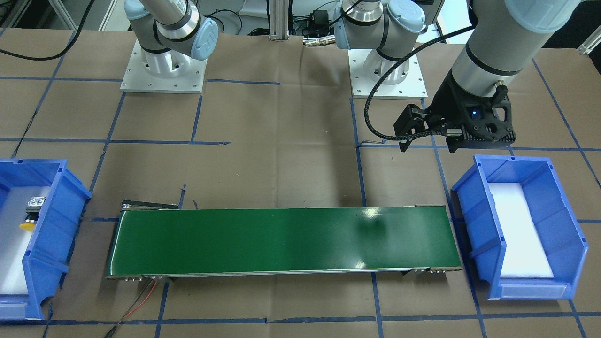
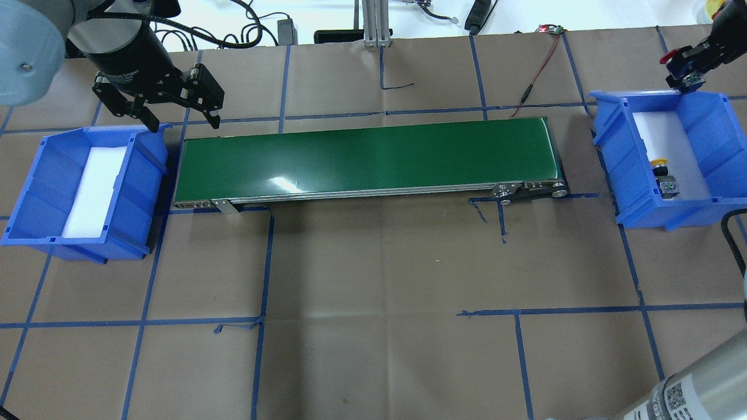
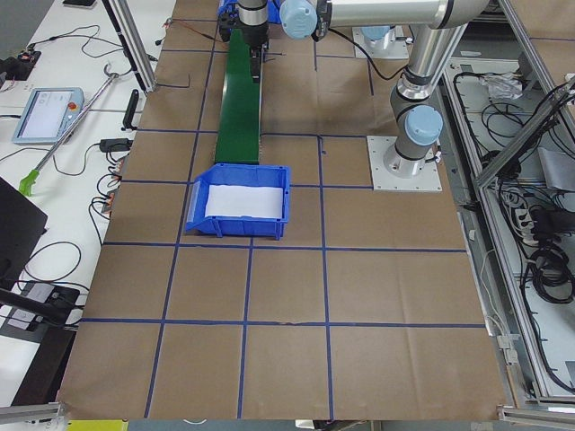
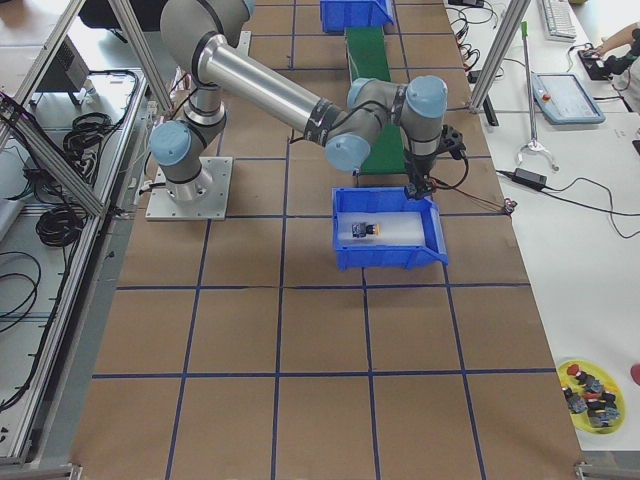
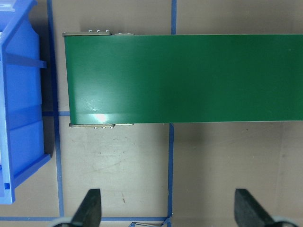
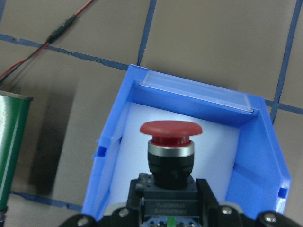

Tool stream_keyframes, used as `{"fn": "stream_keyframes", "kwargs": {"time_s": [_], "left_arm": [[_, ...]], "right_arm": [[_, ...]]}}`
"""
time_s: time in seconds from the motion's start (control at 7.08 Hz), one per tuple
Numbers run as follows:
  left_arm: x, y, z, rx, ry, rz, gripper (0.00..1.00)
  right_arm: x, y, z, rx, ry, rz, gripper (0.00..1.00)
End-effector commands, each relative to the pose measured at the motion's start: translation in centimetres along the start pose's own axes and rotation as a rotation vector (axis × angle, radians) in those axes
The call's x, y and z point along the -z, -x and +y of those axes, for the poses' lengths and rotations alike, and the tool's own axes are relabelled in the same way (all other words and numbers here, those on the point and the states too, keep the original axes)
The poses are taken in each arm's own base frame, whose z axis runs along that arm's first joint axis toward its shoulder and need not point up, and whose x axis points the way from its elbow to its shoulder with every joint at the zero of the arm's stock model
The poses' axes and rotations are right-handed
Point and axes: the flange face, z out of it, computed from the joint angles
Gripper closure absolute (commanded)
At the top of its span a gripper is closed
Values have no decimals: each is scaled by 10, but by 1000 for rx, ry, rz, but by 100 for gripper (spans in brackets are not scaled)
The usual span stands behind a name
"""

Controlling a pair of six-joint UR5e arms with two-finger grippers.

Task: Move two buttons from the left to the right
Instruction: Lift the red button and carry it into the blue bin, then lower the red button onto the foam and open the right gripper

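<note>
Red button [image 6: 170,142] hanging over right bin, drop pending

Right jaws are clamping the red button by its black body, cap pointing out ahead of them. They are closed only as far as the body is letting them. Blue right bin [image 2: 718,146] is sitting below these jaws. In the wrist view the red cap is lining up over the bin's white liner [image 6: 215,151]. The overhead view is placing the jaws up near the bin's far rim, above it and not touching. Yellow button [image 2: 664,175] is lying on the liner in the same bin, below the right jaws and toward the robot's side of them, well apart from the red button.

Left jaws are hanging wide open, holding nothing, over bare surface [image 5: 213,165]. Green belt [image 5: 189,75] is lying just ahead of them, left bin [image 2: 35,186] just off to one side.

Step, as a judgement: this is looking like the second of two deliveries, with the yellow one already in and the red one sitting at carry-to-release.

The next move is probably calling for the right jaws going further in over the liner and down between the bin walls, then opening. Aiming for the liner end nearest the jaws would be avoiding a landing on the yellow button. Letting go this high and this near the rim is risking a bounce off the wall.
</note>
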Motion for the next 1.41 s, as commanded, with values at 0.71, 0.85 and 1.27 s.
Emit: {"fn": "stream_keyframes", "kwargs": {"time_s": [0.71,0.85,1.27], "left_arm": [[-3,-1,2,0,6,7,0],[-3,-1,2,0,6,7,0],[-3,-1,2,0,6,7,0]], "right_arm": [[-115,-3,31,-17,47,-27,95],[-120,-2,34,-18,57,-30,95],[-130,-8,42,-30,76,-37,78]]}}
